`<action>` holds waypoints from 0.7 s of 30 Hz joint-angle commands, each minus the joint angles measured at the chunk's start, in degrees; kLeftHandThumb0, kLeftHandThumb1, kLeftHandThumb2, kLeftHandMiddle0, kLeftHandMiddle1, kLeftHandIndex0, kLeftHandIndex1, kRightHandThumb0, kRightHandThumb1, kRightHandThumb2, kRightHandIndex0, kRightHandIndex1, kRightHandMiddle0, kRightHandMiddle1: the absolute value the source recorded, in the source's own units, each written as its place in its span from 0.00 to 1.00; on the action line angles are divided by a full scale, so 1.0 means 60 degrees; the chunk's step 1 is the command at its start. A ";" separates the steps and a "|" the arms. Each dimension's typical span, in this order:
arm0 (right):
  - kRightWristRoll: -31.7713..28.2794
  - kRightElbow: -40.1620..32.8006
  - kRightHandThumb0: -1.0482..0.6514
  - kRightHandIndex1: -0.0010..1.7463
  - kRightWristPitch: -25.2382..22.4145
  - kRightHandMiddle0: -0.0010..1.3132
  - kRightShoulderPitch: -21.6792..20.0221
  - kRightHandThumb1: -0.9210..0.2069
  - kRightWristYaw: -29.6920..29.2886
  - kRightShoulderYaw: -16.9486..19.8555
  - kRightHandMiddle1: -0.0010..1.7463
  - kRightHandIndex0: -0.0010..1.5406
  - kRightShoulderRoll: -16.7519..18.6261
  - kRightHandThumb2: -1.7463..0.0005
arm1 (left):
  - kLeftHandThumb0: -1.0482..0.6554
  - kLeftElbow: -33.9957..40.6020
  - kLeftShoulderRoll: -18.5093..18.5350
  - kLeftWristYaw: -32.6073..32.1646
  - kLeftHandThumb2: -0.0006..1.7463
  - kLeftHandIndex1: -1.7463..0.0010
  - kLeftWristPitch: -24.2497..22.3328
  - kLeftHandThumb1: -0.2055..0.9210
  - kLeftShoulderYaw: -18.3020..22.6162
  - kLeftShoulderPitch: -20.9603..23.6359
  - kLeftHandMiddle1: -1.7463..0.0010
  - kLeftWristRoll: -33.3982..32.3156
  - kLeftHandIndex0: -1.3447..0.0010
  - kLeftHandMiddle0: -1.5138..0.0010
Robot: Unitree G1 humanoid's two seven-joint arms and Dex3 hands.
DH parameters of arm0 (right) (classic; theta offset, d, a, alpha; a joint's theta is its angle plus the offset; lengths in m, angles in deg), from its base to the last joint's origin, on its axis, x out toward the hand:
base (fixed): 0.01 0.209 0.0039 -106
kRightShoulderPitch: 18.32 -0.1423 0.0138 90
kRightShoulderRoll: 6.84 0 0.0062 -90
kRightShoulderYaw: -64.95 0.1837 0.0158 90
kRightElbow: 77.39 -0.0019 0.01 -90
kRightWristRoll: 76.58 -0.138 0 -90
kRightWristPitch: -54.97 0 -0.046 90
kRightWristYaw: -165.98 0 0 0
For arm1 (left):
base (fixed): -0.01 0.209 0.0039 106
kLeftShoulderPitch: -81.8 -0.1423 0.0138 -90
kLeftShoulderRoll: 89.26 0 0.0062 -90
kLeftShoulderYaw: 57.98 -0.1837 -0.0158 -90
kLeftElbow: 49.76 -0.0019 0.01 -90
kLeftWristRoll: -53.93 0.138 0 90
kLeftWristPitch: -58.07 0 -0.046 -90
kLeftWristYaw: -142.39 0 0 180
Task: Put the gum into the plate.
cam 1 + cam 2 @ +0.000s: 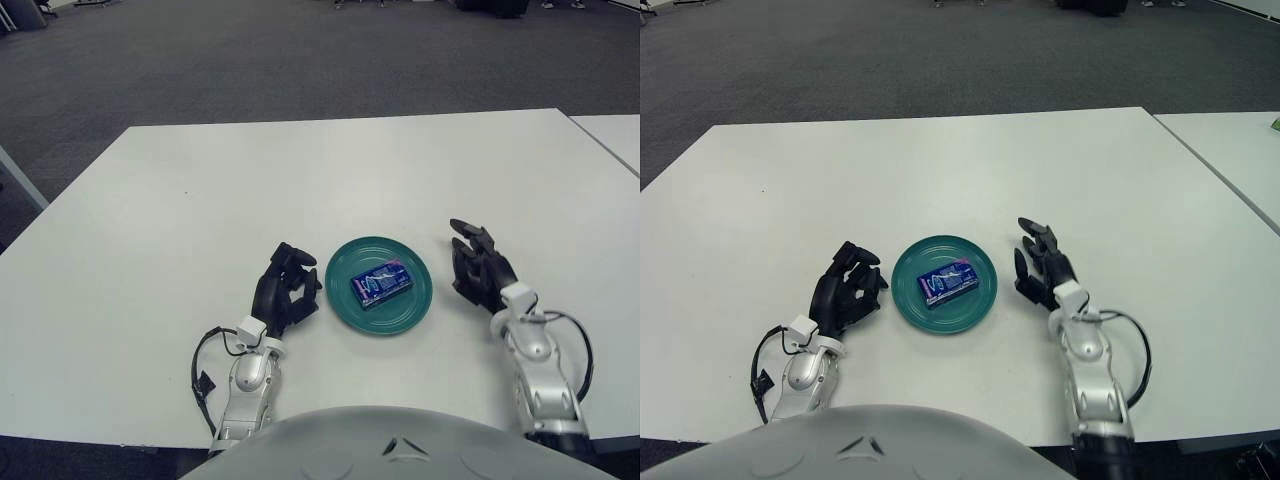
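left eye view
gum [381,283]: small blue pack, lies flat inside the plate [346,297], slightly right of centre, long side skewed to the table [300,170] edge
left hand [285,295]: just left of the plate rim, fingers curled in, holds nothing
right hand [480,268]: right of the plate, clear of the rim, fingers relaxed and apart, empty
task state: gum in the plate, nothing pinching it; looks done

right eye view
gum: same spot, both hands off it, one either side of the plate
right hand: fingers point up and away, a gap of bare table shows between it and the rim
left hand: curled, close to the rim; can't tell if it touches

handling (judgement)
weight: light, cardboard or foil pack
stiffness: rigid enough for a pinch, would dent under a hard squeeze
surface: glossy wrap, probably a bit slippery
grip: across the two long edges, from above; the shallow rim leaves room for fingers
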 commanded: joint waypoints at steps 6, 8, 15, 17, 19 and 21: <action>-0.0621 0.2423 0.19 0.29 0.1921 0.01 0.0003 0.00 -0.0584 0.0166 0.57 0.27 0.0933 0.58 | 0.39 -0.0241 -0.0126 -0.0591 0.46 0.00 -0.0408 0.82 0.0142 -0.0231 0.00 0.0354 0.76 0.65; -0.0812 0.2567 0.21 0.37 0.2171 0.02 -0.0016 0.00 -0.0716 0.0264 0.64 0.28 0.1138 0.60 | 0.39 -0.0224 -0.0120 -0.0637 0.46 0.00 -0.0452 0.82 0.0148 -0.0241 0.00 0.0360 0.76 0.66; -0.1118 0.2636 0.28 0.52 0.2383 0.06 0.0110 0.02 -0.1006 0.0341 0.73 0.31 0.1586 0.62 | 0.39 -0.0116 -0.0081 -0.0656 0.44 0.00 -0.0597 0.84 0.0139 -0.0293 0.00 0.0318 0.77 0.69; -0.1127 0.2572 0.30 0.54 0.2358 0.06 0.0172 0.04 -0.1054 0.0288 0.74 0.31 0.1670 0.60 | 0.39 -0.0083 -0.0068 -0.0626 0.44 0.00 -0.0617 0.84 0.0135 -0.0312 0.00 0.0286 0.77 0.69; -0.1120 0.2531 0.31 0.56 0.2338 0.05 0.0211 0.06 -0.1080 0.0241 0.74 0.31 0.1717 0.58 | 0.39 -0.0060 -0.0054 -0.0603 0.44 0.00 -0.0630 0.84 0.0138 -0.0326 0.00 0.0265 0.77 0.69; -0.1097 0.2490 0.32 0.57 0.2313 0.04 0.0244 0.08 -0.1102 0.0197 0.74 0.32 0.1762 0.56 | 0.39 -0.0049 -0.0043 -0.0585 0.44 0.00 -0.0631 0.84 0.0144 -0.0338 0.00 0.0251 0.77 0.69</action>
